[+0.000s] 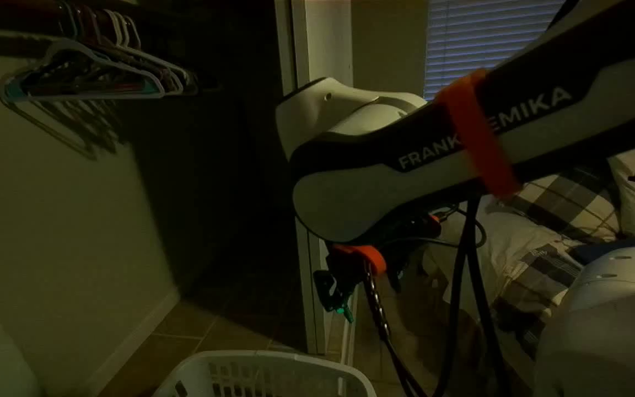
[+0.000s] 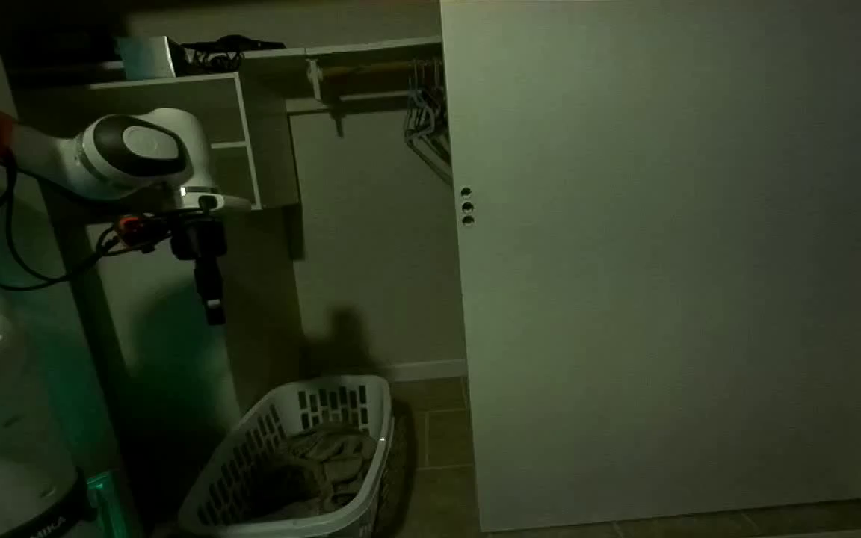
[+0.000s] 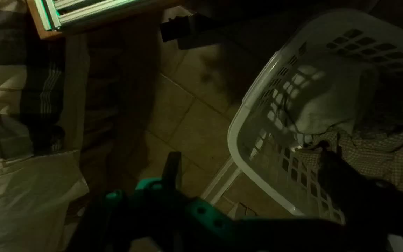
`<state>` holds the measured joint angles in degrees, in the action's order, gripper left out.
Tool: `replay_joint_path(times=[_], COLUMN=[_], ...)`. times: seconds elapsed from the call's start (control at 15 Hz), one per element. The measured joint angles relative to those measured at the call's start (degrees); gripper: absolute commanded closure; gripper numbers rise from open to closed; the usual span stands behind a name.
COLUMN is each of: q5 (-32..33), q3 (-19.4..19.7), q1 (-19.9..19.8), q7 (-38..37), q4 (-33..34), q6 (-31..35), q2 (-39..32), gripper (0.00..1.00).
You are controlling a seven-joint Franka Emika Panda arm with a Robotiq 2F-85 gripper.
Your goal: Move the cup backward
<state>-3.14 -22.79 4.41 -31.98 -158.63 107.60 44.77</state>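
Closet (image 2: pixel 378 239) gloom obscures the gripper (image 2: pixel 214 315); the laundry basket (image 1: pixel 268 357) is cut off.

All your views are dim; in the wrist view the fingers (image 3: pixel 172 169) blur, touched with green light, while beyond them pale patches dapple the basket (image 3: pixel 233 138) amid deep shadow.

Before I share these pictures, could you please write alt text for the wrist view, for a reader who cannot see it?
The robot's open, dark hand shows along the bottom of a dim view, partly in front of a white laundry basket with checked cloth inside. Tiled floor fills the centre, with plaid bedding at left.
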Motion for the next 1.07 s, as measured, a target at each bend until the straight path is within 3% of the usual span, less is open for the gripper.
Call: replay_joint_path(times=[0.8,1.07], q5=[0.21,3.61], q3=[0.05,0.29], q1=[0.0,0.37], q7=[0.0,4.48], q4=[0.11,4.57], q6=[0.0,3.37], q2=[-0.01,-0.23], gripper=[0.0,0.0])
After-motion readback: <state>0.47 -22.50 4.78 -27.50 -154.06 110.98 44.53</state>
